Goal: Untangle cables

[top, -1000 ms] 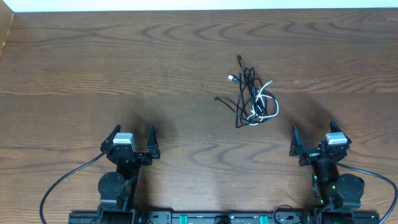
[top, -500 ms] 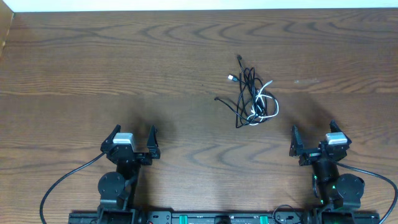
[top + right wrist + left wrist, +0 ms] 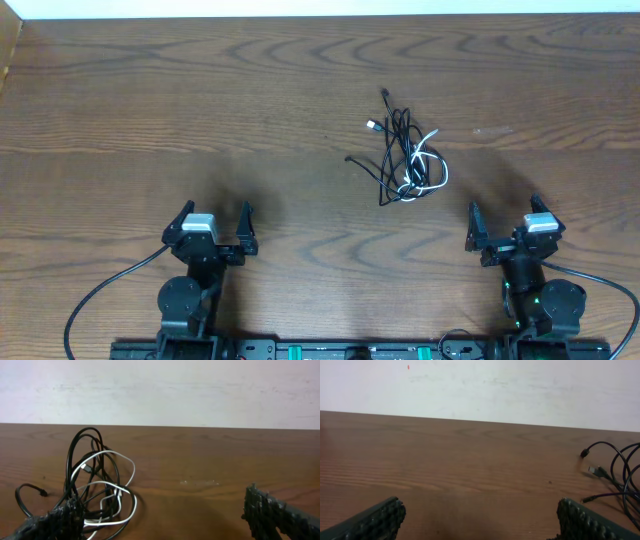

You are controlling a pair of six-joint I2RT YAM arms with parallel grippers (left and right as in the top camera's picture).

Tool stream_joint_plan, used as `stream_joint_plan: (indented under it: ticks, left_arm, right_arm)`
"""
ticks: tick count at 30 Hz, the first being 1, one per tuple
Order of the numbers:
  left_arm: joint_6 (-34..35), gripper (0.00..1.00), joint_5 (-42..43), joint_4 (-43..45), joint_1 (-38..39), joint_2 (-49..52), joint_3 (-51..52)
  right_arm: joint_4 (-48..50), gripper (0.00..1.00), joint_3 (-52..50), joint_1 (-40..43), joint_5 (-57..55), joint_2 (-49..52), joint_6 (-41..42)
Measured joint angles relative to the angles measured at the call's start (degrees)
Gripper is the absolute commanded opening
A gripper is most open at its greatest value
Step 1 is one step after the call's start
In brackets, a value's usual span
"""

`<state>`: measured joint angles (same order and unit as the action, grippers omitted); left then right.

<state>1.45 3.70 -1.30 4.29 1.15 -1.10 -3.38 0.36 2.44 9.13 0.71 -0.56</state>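
A tangle of thin black cables and one white cable (image 3: 410, 155) lies on the wooden table, right of centre. It also shows in the right wrist view (image 3: 97, 490) at the left and at the right edge of the left wrist view (image 3: 617, 475). My left gripper (image 3: 213, 222) is open and empty near the front edge, far left of the tangle. My right gripper (image 3: 503, 220) is open and empty near the front edge, in front and right of the tangle. The left wrist view (image 3: 480, 520) and right wrist view (image 3: 162, 515) show both jaws wide apart with nothing between.
The wooden table (image 3: 200, 100) reaches a pale wall at the back. Thicker black arm cables (image 3: 100, 295) run at the front corners near the arm bases.
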Motion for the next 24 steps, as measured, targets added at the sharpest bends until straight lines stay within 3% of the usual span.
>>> stream_joint_plan:
  ticks: [7,15,24]
  left_arm:
    - [0.00,0.98,2.47,-2.38,0.00,0.09,-1.27]
    - [0.00,0.98,4.35,-17.27,0.00,1.05,-14.01]
    - [0.00,0.98,5.44,-30.21,0.02,18.45,-32.85]
  right_arm:
    - [0.00,0.99,0.00,0.00,-0.02,0.00,0.02]
    - [0.00,0.99,0.00,-0.02,-0.02,0.00,0.02]
    - [-0.07,0.99,0.00,-0.02,-0.07,0.00,0.02]
